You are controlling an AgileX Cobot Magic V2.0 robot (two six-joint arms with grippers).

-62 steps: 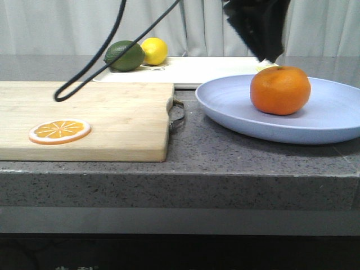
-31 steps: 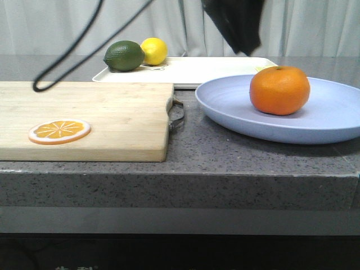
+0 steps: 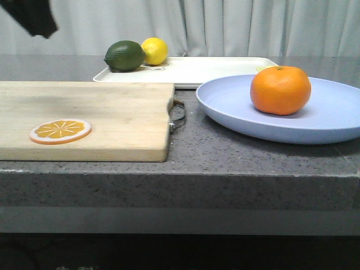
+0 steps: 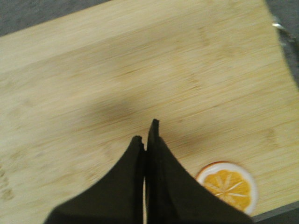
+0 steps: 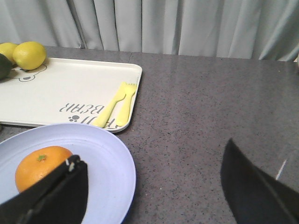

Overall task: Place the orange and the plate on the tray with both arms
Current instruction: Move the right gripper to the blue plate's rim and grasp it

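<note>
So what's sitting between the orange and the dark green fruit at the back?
In the front view, the plate's pale floor and rim, then the cream tray with the yellow fork and the lemon on it, between the orange and the green fruit.

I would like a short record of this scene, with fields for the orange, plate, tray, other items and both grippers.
orange: whole orange resting on the plate
plate: lavender-blue plate on the counter, in front of the tray, not on it
tray: cream tray at the back, holding a lime, a lemon and a yellow fork
cutting board: wooden cutting board on the left, with an orange slice on it
left gripper: left gripper shut, empty, above the cutting board
right gripper: right gripper open, empty, near the plate
</note>
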